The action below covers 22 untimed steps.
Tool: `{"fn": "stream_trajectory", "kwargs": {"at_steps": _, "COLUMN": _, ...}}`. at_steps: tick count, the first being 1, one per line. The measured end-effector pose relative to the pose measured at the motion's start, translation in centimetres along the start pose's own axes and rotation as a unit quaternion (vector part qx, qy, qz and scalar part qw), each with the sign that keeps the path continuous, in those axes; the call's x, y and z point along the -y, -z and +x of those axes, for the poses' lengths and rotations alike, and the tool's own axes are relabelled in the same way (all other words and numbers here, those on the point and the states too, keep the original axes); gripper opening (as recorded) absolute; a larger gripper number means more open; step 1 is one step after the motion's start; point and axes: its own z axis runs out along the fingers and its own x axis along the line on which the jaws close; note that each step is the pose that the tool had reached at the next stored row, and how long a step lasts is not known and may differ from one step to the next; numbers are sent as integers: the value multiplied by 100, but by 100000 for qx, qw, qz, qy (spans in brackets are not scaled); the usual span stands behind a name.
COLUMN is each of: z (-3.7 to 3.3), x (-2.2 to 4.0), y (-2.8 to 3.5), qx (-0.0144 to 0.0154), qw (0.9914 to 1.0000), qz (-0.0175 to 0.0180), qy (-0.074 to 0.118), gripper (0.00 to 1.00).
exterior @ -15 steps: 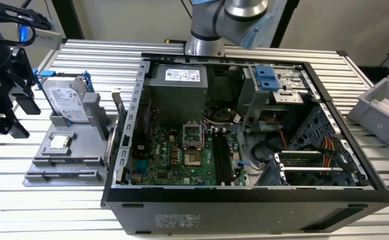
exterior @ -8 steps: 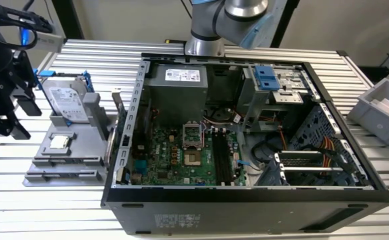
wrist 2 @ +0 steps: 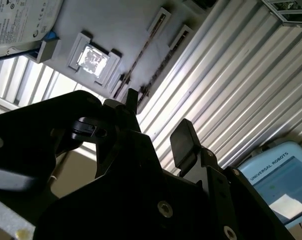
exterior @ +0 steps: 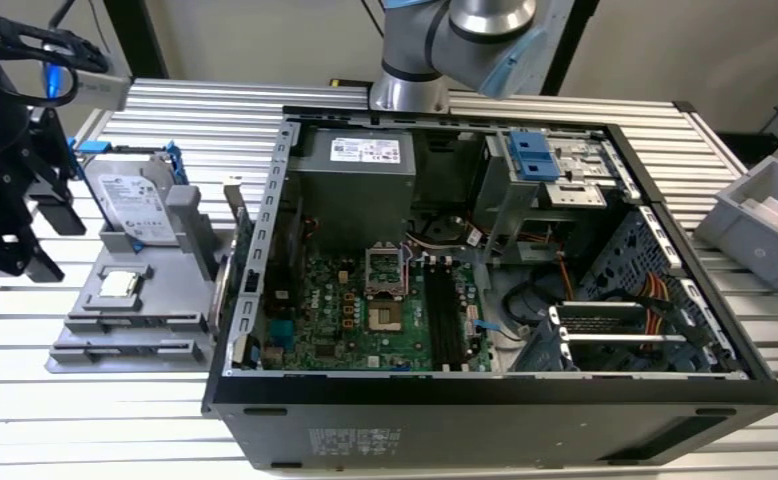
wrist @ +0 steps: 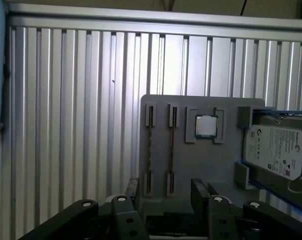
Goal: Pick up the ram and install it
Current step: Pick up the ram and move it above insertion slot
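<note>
One ribbed aluminium worktop (exterior: 202, 100) carries everything here. On it lies one big black computer tower case (exterior: 496, 425) with its side panel off. Its green motherboard (exterior: 349, 320) faces up, with a bank of long black memory slots (exterior: 445, 310) that I can't count surely. One grey-and-silver robot arm (exterior: 456, 30) rises behind the case.

At the exterior view's left, just beside the case, sits one flat grey plastic tray (exterior: 162, 300). On it rests one silver hard drive in a blue frame (exterior: 136, 205), wearing one white label. A second white label (exterior: 365, 150) is stuck on the grey power supply box inside the case. Both carry print I can't make out.

One black gripper (wrist: 166, 184) hangs facing the tray, its two fingers (wrist: 199, 192) spread apart with nothing between them. The ram (wrist: 149, 150), a long, thin, dull greenish circuit-board stick seen edge-on, stands in a slot of the tray. A second like stick (wrist: 172, 150) stands just beside it, making two in all. One small square silver processor chip (wrist: 206, 126) sits in its pocket between the sticks and the hard drive.
</note>
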Motion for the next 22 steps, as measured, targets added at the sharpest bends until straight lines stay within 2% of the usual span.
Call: {"fn": "stream_trajectory", "kwargs": {"at_steps": 22, "z": 0, "x": 1, "y": -136, "qx": -30, "qw": 100000, "qz": -2, "qy": -2, "gripper": 100}}
